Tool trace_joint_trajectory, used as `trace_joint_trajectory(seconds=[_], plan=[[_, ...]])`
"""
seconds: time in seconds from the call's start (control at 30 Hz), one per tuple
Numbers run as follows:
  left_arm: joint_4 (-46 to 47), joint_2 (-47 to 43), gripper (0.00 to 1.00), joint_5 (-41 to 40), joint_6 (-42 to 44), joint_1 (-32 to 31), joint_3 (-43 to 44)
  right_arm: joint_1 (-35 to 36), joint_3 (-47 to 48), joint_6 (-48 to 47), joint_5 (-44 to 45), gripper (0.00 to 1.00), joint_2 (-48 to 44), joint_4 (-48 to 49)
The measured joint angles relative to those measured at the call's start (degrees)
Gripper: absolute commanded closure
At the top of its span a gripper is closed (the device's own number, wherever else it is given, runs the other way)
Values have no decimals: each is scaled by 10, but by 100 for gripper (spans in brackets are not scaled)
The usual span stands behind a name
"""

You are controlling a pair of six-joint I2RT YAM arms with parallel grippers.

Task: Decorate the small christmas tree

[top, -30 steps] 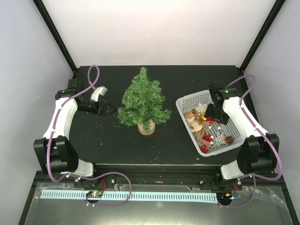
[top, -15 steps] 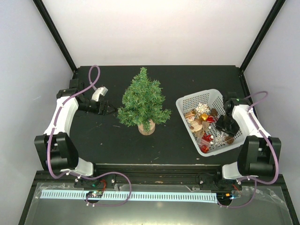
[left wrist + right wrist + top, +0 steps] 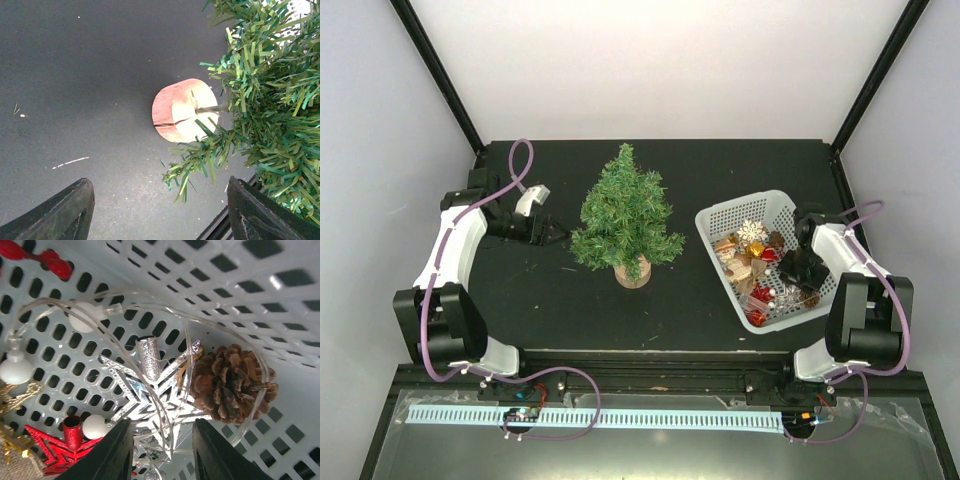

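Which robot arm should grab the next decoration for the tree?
Right. The right gripper is down in the white basket, its fingers either side of the silver snowflake beside the pine cone. The left gripper sits open by the small christmas tree, away from the basket.

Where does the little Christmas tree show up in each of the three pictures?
Top external: the small christmas tree stands mid-picture, left of the white basket.
Left wrist: its branches fill the right side, beside the wooden stump.
Right wrist: not in it; only the basket's inside shows.
Shared landmark: the stump, seen in the top and left wrist views.
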Motion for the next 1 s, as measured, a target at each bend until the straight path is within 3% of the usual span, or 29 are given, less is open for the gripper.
trace_joint_trajectory(seconds=[0.17, 0.33, 0.7, 1.0], plan=[[0, 0, 27, 0, 0, 1, 0, -1, -11, 0, 0, 76, 7, 12], [0, 0, 27, 0, 0, 1, 0, 0, -11, 0, 0, 98, 7, 15], [-15, -4, 26, -3, 7, 3, 38, -1, 22, -1, -16, 99, -37, -19], [-76, -24, 22, -9, 31, 9, 182, -1, 68, 19, -83, 99, -181, -38]])
